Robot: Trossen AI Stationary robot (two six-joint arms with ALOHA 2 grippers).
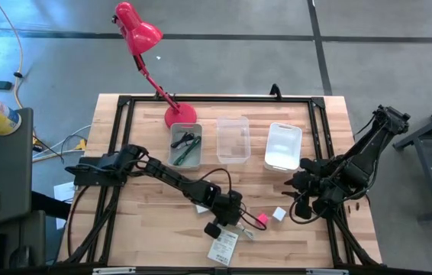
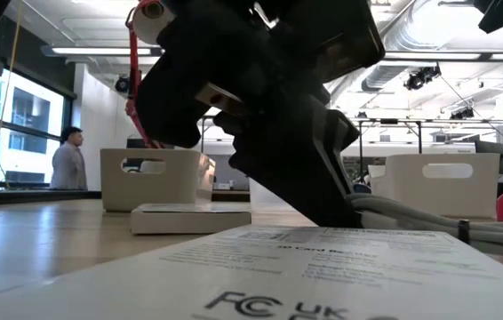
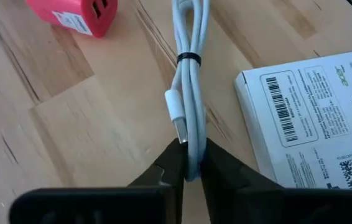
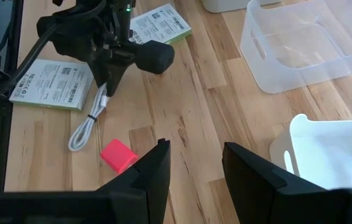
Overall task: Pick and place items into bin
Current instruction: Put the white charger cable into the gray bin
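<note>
The left gripper is down at the near middle of the table with its two dark fingers pinched onto one end of a coiled white USB cable, the strands squeezed between the tips right beside the metal plug. The cable is bound by a thin black tie and the rest of it lies flat on the wood, running away from the fingers toward a pink cube-shaped charger. Just beside the cable sits a white printed card-reader box with barcodes on its face. The grip is at the very end of the bundle, so I judge that on lifting the cable could slide out, or hang long and drag the pink charger or catch a bin rim. The right gripper waits over the right side of the table, fingers parted with nothing between them. In the high view three bins stand in a row at the far side: a grey bin already holding dark items, an empty clear plastic bin, and a white bin. The surface is a light butcher-block wooden table, with a red desk lamp at its back edge; the low view shows an open workshop room with a person standing far off.
</note>
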